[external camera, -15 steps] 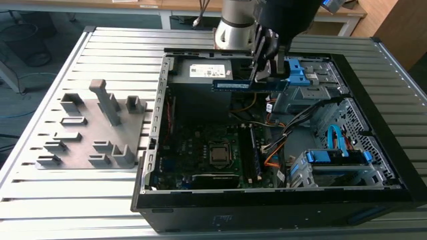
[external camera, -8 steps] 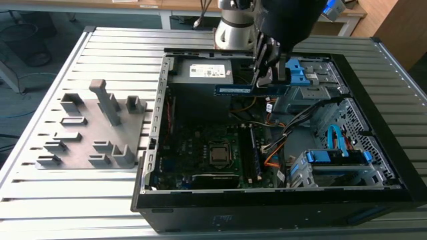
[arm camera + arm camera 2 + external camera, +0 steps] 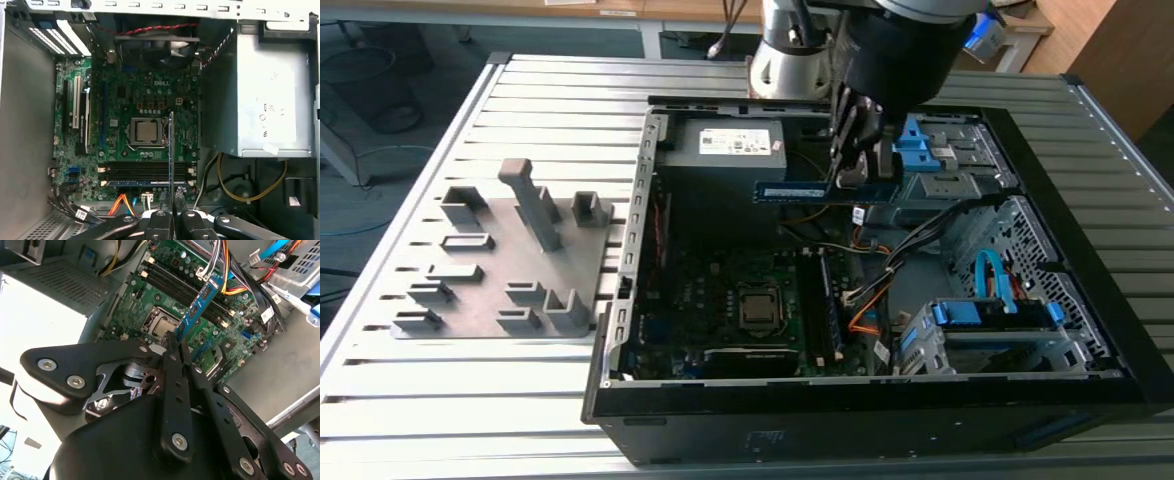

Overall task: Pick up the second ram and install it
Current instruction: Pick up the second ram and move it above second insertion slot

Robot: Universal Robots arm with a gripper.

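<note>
- Blue-faced second ram [image 3: 790,192] hangs level above the motherboard [image 3: 707,300] inside the open computer case [image 3: 854,415].
- The hand [image 3: 843,183] is clamped near the middle of it.

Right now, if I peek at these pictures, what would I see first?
First, the gripper hanging over the open computer case, shut on the second ram, a thin strip. Below it lies the green motherboard with its shiny square CPU socket in the middle. On the exterior view's left, a grey fixture plate sits on the table.
</note>
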